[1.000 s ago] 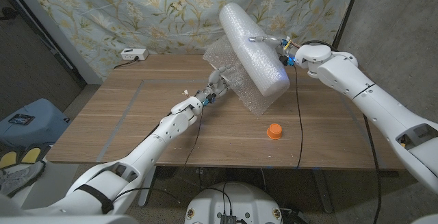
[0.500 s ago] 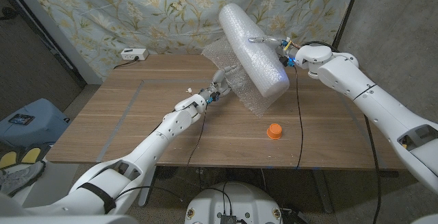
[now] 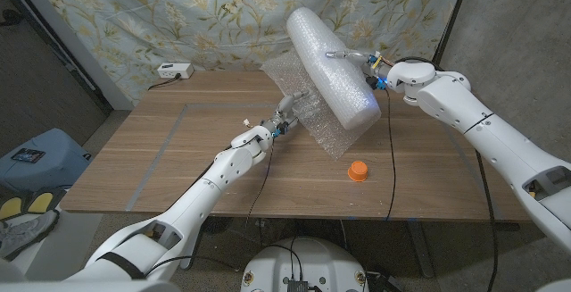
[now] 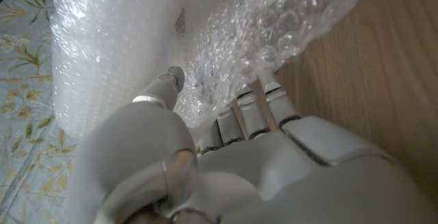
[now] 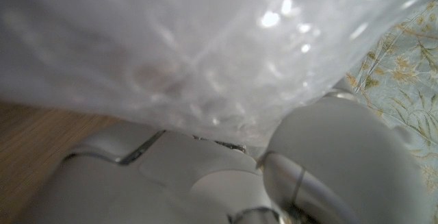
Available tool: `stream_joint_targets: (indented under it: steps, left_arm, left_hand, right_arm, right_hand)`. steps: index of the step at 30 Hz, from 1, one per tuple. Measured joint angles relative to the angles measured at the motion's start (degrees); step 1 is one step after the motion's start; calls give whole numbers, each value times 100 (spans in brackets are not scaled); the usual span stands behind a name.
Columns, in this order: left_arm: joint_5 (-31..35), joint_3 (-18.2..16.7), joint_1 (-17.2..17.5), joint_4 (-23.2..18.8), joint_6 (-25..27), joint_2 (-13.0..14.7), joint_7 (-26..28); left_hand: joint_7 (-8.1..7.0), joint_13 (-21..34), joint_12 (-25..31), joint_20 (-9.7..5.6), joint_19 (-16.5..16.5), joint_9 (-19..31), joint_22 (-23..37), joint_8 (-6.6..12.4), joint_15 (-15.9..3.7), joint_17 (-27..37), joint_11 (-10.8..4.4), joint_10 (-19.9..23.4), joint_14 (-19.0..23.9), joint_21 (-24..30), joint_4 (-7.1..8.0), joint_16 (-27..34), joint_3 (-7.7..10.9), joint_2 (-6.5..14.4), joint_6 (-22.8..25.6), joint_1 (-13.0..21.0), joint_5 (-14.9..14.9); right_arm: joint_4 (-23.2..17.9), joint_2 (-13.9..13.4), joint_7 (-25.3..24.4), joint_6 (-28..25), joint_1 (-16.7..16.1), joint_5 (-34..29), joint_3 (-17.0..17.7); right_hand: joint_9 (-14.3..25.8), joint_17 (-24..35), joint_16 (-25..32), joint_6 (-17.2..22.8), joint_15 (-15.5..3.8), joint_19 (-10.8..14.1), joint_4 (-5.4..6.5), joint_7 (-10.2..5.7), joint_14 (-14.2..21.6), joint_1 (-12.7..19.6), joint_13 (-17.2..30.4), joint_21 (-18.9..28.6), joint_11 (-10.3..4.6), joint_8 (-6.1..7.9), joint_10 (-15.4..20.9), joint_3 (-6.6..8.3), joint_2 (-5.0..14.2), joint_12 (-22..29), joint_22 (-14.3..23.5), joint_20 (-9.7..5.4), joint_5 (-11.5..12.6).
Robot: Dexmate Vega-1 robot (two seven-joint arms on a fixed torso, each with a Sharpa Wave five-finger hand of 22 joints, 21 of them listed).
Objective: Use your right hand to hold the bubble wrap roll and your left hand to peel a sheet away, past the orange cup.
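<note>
roll: the bubble wrap roll is up off the table, tilted, low end toward the near right, high end toward the curtain. Big but looks super light, basically air and film.
right hand: the right hand sits against the far side of the roll with fingers wrapped onto it, so it's gripping the roll. In the right wrist view the plastic is pressed right up against the palm.
sheet: a loose sheet hangs off the underside of the roll down to the table, crinkly and floppy, no stiffness at all.
left hand: the left hand is at the sheet's left edge; wrist view shows its fingers tucked under the film and thumb on top, so I'd call it pinching the sheet.
cup: the orange cup stands on the table near the sheet's lower corner, not touching.
handling: I'd guess the film is slippery and stretchy, easy to tear. Best to pinch the free edge and keep the roll braced.
</note>
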Motion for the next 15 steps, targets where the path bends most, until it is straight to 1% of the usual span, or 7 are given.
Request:
stream_joint_targets:
  steps: [2,5,10,13,15]
  left_arm:
    - [-4,-2,13,-23,13,4,67]
    - [-19,-10,43,-76,28,19,155]
    - [-52,-29,87,-175,65,68,261]
    - [-74,-38,92,-192,88,91,299]
    - [-84,-43,92,-196,103,104,312]
  left_hand:
    - [-33,86,127,-32,32,26,2,27,-91,0,-91,256,186,38,9,0,-9,7,224,7,-52]
    - [-49,191,271,-51,51,28,3,27,-214,0,-153,525,404,69,8,0,-8,57,473,32,-69]
    - [-17,340,493,-94,93,52,3,26,-416,0,-143,758,730,106,8,41,-8,136,647,85,-143]
    - [-17,396,532,-94,94,51,2,26,-525,1,-143,758,839,121,8,62,-7,164,666,113,-165]
    - [-12,417,569,-125,124,50,2,26,-571,1,-123,780,888,147,8,62,-7,176,677,125,-175]
  right_arm:
    - [-1,-2,2,-1,-3,5,0]
    - [-1,-2,6,-5,-3,14,0]
    - [10,9,12,-68,-1,54,-5]
    - [36,18,14,-99,10,69,-23]
    - [54,27,17,-116,23,79,-31]
  right_hand:
    - [12,-11,0,0,0,0,0,0,0,0,0,-14,0,-1,0,0,0,0,0,0,0]
    - [19,-1,0,0,0,0,0,0,0,-1,0,-14,0,-16,0,0,1,-1,0,0,0]
    - [20,0,0,0,0,0,0,0,0,-9,1,-14,1,-17,-1,0,10,-2,0,0,-1]
    - [19,-1,0,0,0,0,0,0,0,-19,1,-14,1,-18,-1,0,19,-3,0,0,-1]
    - [19,-1,0,0,0,0,0,0,0,-22,2,-14,2,-22,-1,0,22,-3,0,0,-2]
